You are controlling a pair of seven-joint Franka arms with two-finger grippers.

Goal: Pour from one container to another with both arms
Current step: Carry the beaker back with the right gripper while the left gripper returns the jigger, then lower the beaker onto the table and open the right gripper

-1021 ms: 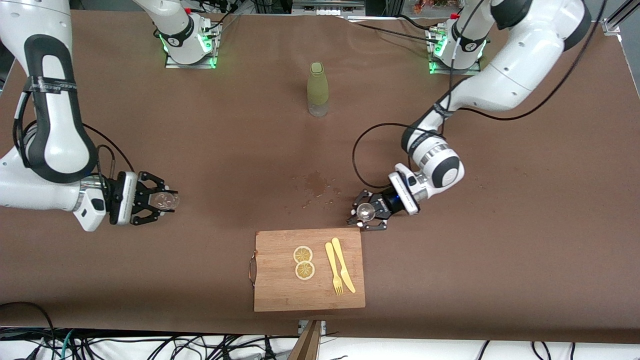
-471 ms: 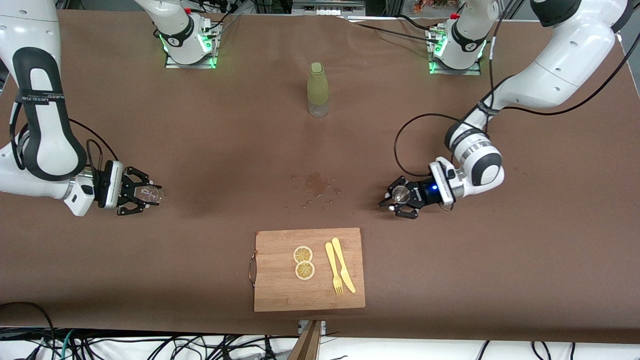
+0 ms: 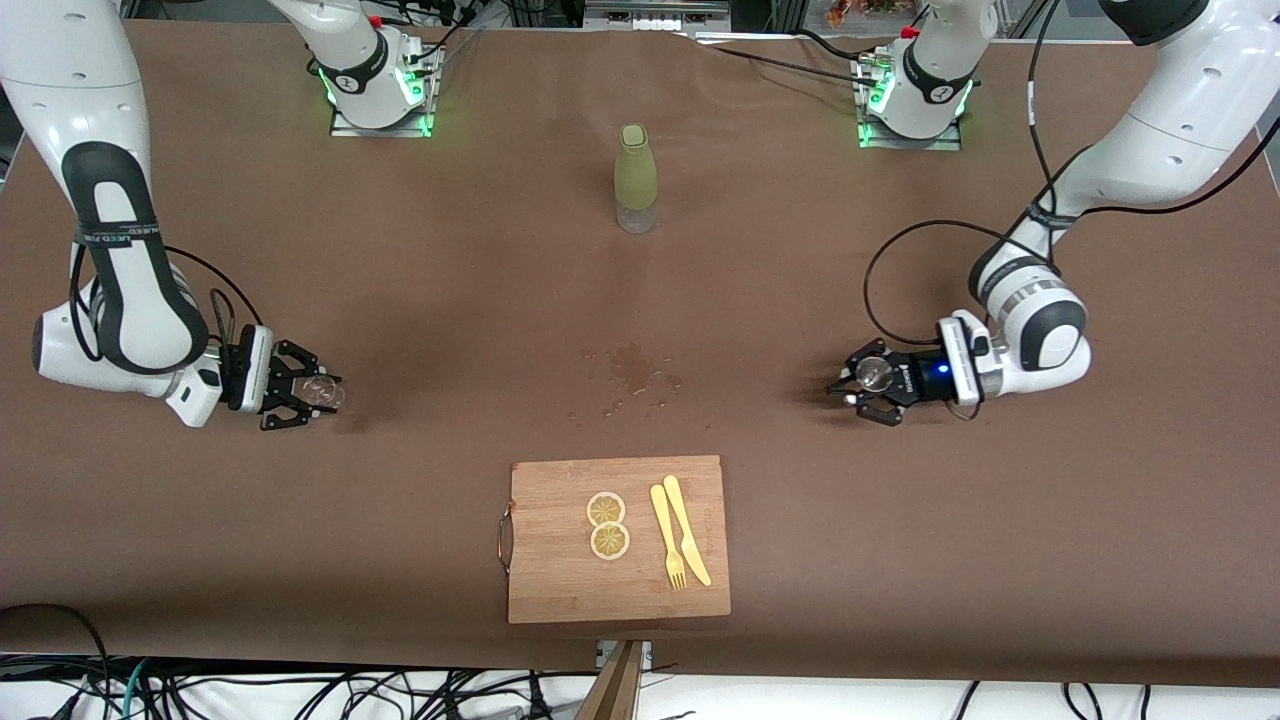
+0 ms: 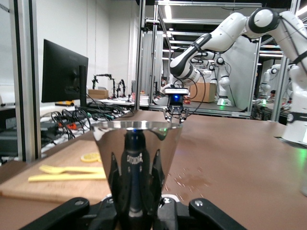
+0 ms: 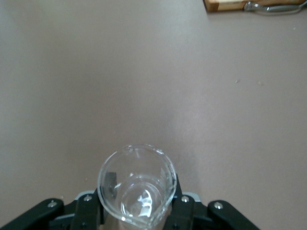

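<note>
While I watch from my remote station, the left gripper [image 3: 868,385] hangs low over the brown table [image 3: 450,300] toward the left arm's end, its black fingers clenched on a shiny conical metal cup [image 3: 877,371]. In the left wrist view this metal cup [image 4: 137,163] stands upright between the fingers [image 4: 113,167], and its polished wall mirrors them.

The right gripper [image 3: 305,393] hangs over the table toward the right arm's end, grasping a small clear glass beaker with a pouring lip [image 3: 325,392]. In the right wrist view the clear beaker [image 5: 137,184] is seen from above its open mouth, which is tipped toward the camera, with the bare table surface below it. I cannot tell whether it holds any liquid.

Between the two grippers, at mid-table, lies a patch of small wet spots [image 3: 630,375]. Nearer to the front camera than the spots rests a rectangular wooden cutting board with a metal handle [image 3: 560,590]. On it lie two round lemon slices [image 3: 607,525], one touching the other, and beside them a yellow plastic fork [image 3: 668,550] and yellow plastic knife [image 3: 688,530].

Farther from the front camera than the spots, midway between the two arm bases, a tall bottle with a pale yellow-green body and cap [image 3: 636,178] stands upright.
</note>
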